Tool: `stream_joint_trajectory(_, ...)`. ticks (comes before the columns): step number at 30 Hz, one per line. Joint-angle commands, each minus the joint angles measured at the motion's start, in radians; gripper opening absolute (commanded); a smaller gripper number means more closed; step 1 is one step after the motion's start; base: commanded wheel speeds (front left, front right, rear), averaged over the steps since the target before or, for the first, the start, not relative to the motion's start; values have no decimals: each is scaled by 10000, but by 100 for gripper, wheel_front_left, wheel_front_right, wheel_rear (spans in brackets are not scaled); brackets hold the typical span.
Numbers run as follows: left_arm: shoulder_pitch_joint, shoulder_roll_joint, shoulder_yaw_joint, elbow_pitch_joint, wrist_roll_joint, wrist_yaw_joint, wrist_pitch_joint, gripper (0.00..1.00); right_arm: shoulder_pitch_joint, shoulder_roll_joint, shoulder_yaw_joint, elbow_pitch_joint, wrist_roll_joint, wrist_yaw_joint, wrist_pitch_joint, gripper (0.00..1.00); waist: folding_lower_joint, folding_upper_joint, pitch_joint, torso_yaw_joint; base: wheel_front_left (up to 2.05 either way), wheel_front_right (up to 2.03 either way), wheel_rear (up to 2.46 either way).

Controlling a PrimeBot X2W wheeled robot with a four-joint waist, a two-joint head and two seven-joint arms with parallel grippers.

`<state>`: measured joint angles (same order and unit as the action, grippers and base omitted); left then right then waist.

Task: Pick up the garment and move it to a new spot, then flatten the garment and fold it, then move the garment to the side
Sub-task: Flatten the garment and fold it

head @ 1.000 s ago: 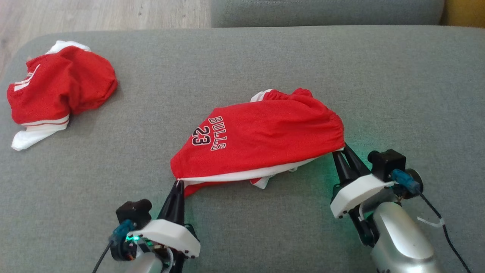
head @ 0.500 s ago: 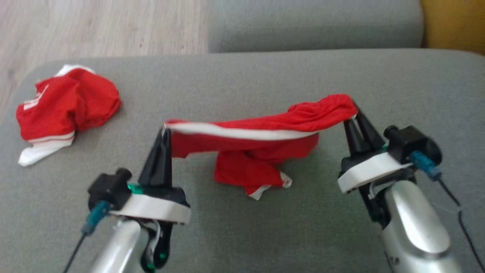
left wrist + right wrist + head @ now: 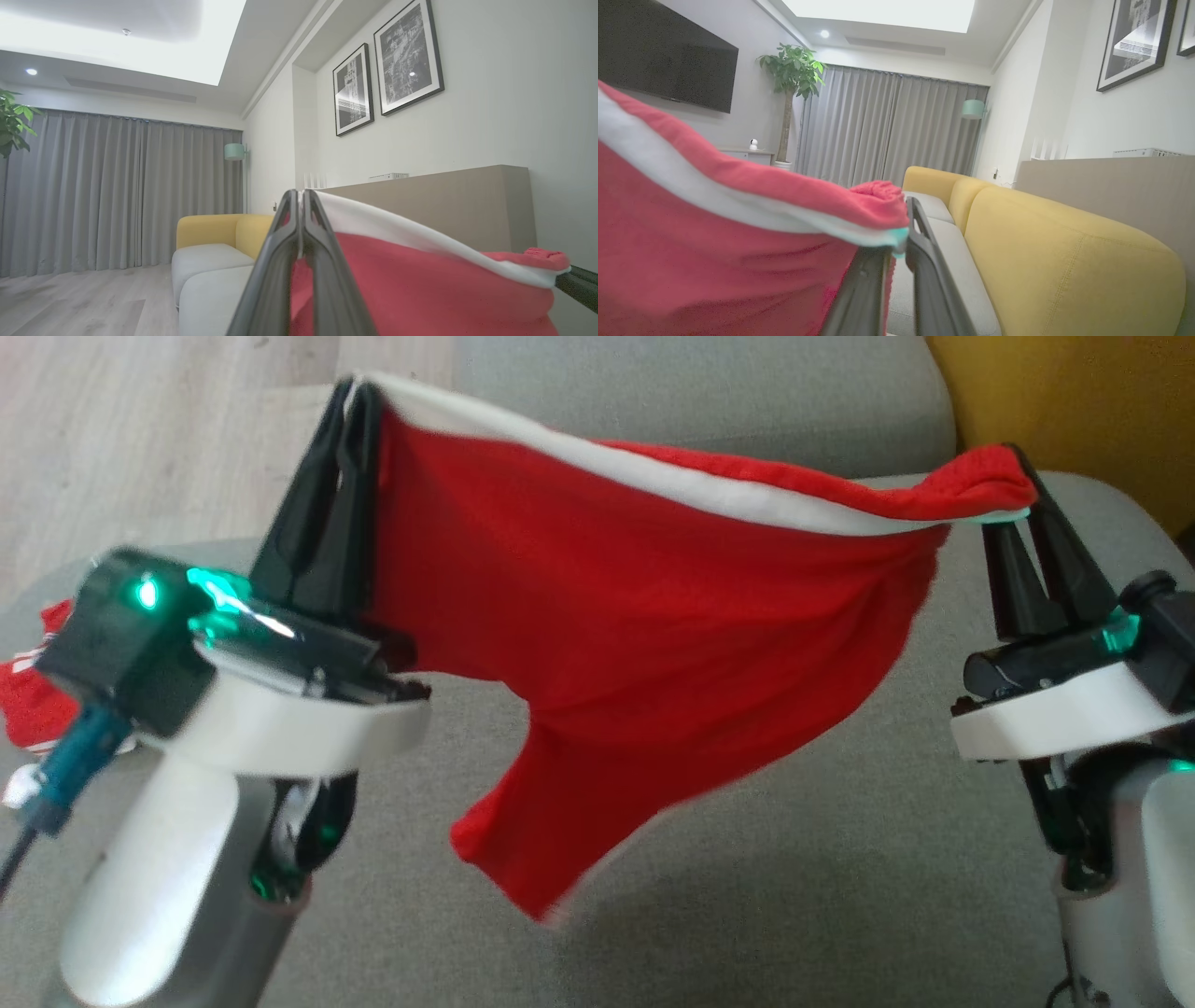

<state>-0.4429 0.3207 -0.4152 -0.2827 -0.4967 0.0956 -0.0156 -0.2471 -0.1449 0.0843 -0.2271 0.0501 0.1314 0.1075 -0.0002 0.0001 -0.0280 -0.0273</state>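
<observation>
Up close, the left tool [image 3: 358, 397] has its dark fingers pinched tight on the garment [image 3: 653, 616] at its white-trimmed corner. The right tool [image 3: 1018, 509] is clamped on the bunched opposite corner. The garment hangs in the air between them, white band taut along the top, with a loose flap drooping to a point. It's soft red knit, gathered into ridges at the right end. Below it is the grey sofa seat [image 3: 794, 896], coarse-woven with rounded corners, its middle hidden by the hanging cloth. At the seat's left edge lies a second red-and-white garment [image 3: 28, 705], crumpled and half hidden by the left wrist housing. Farther back are a pale wood floor [image 3: 140, 429] and a smooth yellow cushion [image 3: 1074, 411].
</observation>
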Motion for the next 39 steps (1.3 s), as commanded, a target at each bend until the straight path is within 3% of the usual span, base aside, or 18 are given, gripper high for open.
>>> stream_joint_trajectory(1, -626, 364, 504, -294, 81, -5, 116, 0, -320, -90, 167, -418, 10, -7, 143, 0, 2, -1, 95, -74, 0, 0, 0)
stream_joint_trajectory(6, -1609, 451, 432, 133, -61, -288, 703, 0, -850, -241, 332, -506, 145, -7, 907, 0, 2, -1, 808, -302, 0, 0, 0)
stream_joint_trajectory(12, -3649, 586, 458, 1793, -20, -911, 1030, 0, -3303, -404, 851, 1418, 352, -7, 1083, 0, 2, -1, 2291, -648, 0, 0, 0)
stream_joint_trajectory(18, -6243, 518, 646, 3665, 436, -1336, 416, 0, -6293, 149, 387, 3757, -267, -7, 335, 0, 2, -1, 3455, -775, 0, 0, 0)
stream_joint_trajectory(24, -7704, 263, 575, 4871, 782, -1547, -485, 0, -7710, 661, -270, 5352, -1202, -7, -694, 0, 2, -1, 4087, -672, 0, 0, 0)
stream_joint_trajectory(30, -6970, -160, 269, 5169, 594, -1624, -1097, 0, -7375, 893, -266, 6289, -1535, -7, -1436, 0, 2, -1, 4869, -454, 0, 0, 0)
stream_joint_trajectory(39, -3408, -254, 225, 4192, 164, -1193, -2147, 0, -4975, 942, -237, 6798, -1383, -7, -2581, 0, 2, -1, 4869, -285, 0, 0, 0)
